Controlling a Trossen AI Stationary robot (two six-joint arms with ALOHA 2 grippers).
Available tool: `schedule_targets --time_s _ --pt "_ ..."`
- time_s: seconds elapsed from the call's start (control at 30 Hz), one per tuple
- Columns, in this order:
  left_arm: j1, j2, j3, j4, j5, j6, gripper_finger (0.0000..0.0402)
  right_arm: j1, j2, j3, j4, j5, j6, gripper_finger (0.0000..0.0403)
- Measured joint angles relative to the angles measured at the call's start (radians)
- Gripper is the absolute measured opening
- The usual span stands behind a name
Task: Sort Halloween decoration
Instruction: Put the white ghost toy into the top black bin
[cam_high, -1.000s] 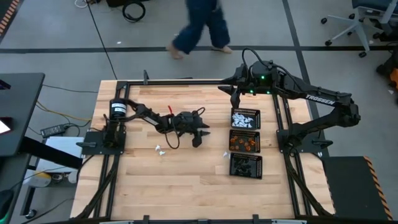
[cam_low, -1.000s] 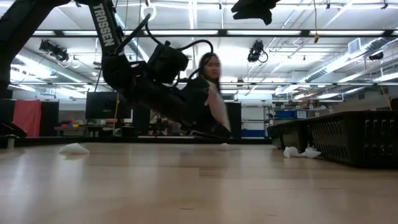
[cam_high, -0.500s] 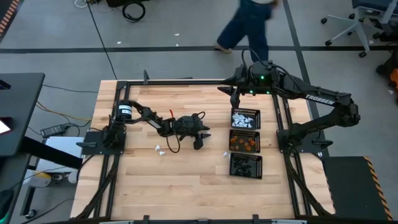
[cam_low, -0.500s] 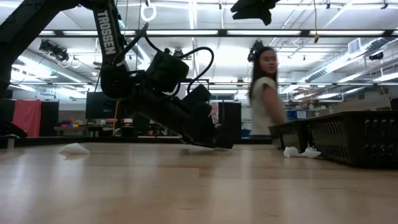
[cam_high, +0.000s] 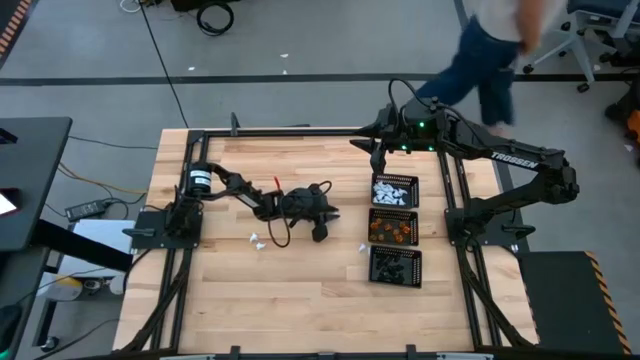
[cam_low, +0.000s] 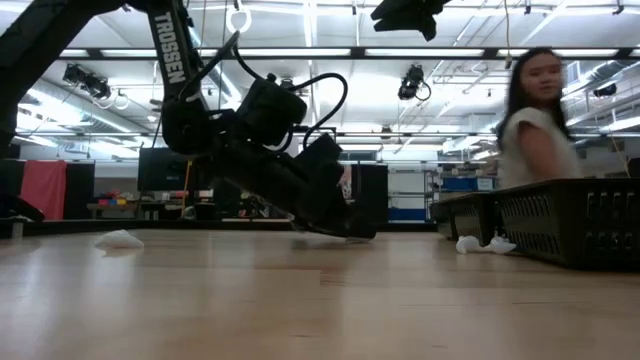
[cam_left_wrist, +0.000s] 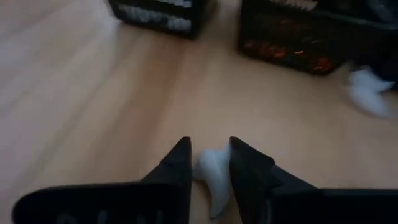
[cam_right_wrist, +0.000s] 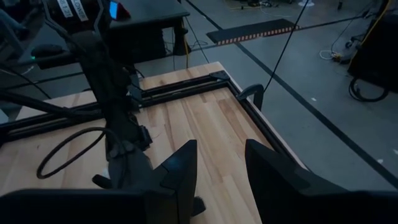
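White trinket (cam_left_wrist: 213, 177) sits between our left fingers (cam_left_wrist: 177, 165), closing on it at the table (cam_high: 300, 290); it could squirt out. Right fingers (cam_right_wrist: 180, 168) hang open, empty.

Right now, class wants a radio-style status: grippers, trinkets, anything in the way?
Left gripper down at table centre, fingers around a white trinket. Right gripper open, empty, waiting above the far edge. Three white trinkets loose on the wood. Nothing in the way.
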Motion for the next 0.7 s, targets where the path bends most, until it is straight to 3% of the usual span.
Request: schedule_targets --time_s 0.2,0.7 --pt "-0.006 0.002 -0.002 0.024 0.026 -0.064 0.0061 0.0 0.0 0.0 0.012 0.0 -0.01 0.014" --pt "-0.012 0.008 -0.007 0.096 0.012 -0.091 0.0059 0.0 0.0 0.0 0.013 0.0 -0.02 0.014"
